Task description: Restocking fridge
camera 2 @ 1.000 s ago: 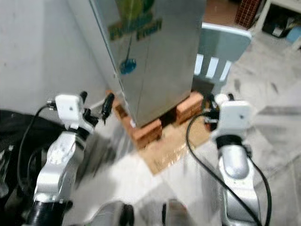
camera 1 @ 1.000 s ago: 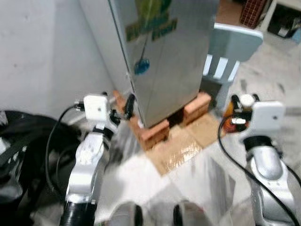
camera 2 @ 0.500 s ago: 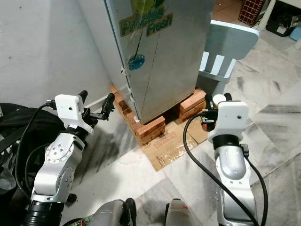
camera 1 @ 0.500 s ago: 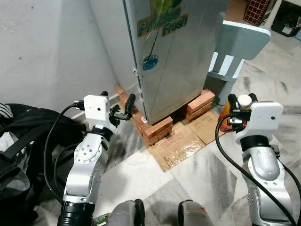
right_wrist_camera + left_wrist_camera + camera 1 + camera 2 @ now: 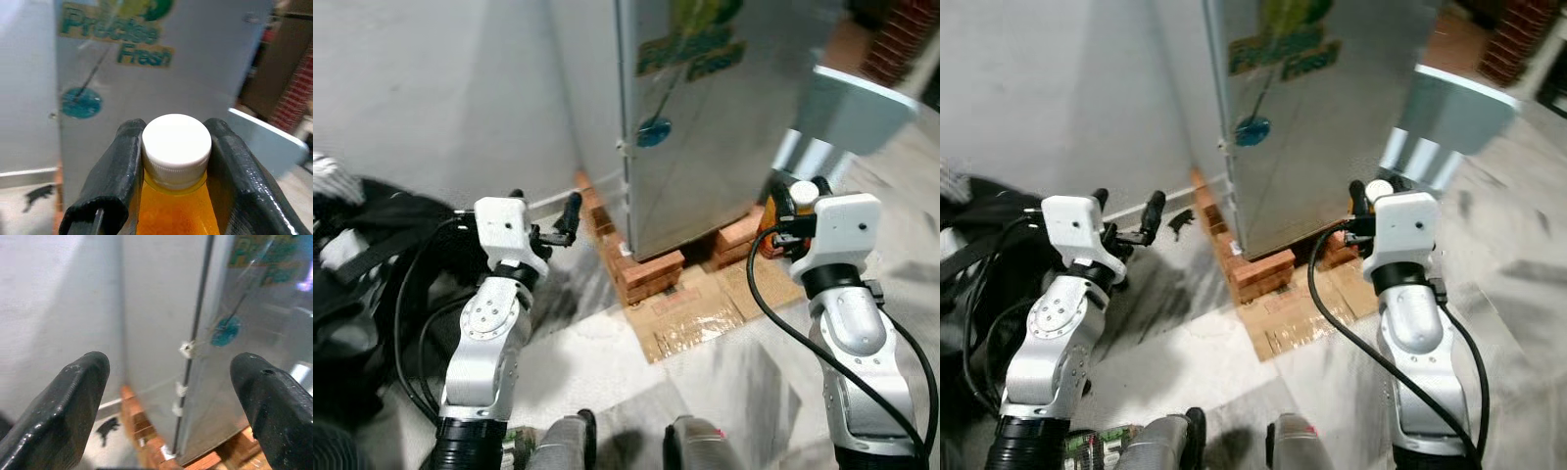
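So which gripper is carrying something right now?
The right gripper: its fingers clamp an orange bottle with a white cap. The left gripper is open and empty.

grey wall, marbled tile floor, flattened cardboard, a pale blue chair.

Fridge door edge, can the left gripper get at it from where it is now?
Probably yes: the left gripper is open and faces the fridge door edge, with nothing between them. It is not touching yet.
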{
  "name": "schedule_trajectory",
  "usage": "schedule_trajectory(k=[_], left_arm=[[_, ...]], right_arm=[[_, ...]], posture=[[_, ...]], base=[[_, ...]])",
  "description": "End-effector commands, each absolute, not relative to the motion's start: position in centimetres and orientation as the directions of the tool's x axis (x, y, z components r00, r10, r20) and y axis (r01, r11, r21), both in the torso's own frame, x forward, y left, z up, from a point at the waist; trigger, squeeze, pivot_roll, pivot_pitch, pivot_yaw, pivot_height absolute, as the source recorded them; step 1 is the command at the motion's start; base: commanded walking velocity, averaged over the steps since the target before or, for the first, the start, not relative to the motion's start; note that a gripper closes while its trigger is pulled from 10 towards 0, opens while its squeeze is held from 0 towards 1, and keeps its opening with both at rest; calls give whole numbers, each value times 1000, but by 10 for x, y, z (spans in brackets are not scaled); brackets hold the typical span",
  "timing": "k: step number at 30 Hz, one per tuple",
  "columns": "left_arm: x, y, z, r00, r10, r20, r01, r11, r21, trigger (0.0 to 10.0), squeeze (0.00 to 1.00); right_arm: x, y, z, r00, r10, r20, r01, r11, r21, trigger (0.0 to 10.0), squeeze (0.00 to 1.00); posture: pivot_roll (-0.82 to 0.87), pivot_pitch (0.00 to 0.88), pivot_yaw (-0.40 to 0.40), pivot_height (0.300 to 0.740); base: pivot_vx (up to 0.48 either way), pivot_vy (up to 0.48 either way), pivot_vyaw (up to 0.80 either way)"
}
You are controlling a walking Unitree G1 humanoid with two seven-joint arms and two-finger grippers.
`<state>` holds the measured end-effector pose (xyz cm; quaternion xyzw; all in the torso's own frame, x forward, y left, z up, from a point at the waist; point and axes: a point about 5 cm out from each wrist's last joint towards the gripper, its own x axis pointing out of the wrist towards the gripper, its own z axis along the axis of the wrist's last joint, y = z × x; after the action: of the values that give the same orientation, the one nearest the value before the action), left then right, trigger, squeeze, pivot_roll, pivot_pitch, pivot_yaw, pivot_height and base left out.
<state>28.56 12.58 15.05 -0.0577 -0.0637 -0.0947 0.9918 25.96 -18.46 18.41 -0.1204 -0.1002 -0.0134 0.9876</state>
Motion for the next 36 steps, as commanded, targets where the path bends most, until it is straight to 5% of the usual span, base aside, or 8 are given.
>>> schedule_trajectory(k=[1,11,23,36], left_arm=[[285,124,150,972,-189,136,203,975,-93,10000,0],[281,131,147,975,-176,132,186,980,-65,10000,0],[276,145,146,986,-65,155,81,992,-98,10000,0],[284,146,150,983,-71,169,88,992,-93,10000,0]], right_arm=[[256,-186,190,972,-13,234,70,969,-235,10000,0],[245,-194,178,974,-98,206,142,968,-206,10000,0],[266,-180,184,974,-5,225,54,976,-210,10000,0],[265,-188,187,969,-59,241,105,977,-186,10000,0]], posture=[[-119,158,61,740],[-100,132,48,740],[-64,97,-34,740],[-97,87,-2,740]], base=[[0,-424,0],[0,-88,0],[0,0,0],[0,0,0]])
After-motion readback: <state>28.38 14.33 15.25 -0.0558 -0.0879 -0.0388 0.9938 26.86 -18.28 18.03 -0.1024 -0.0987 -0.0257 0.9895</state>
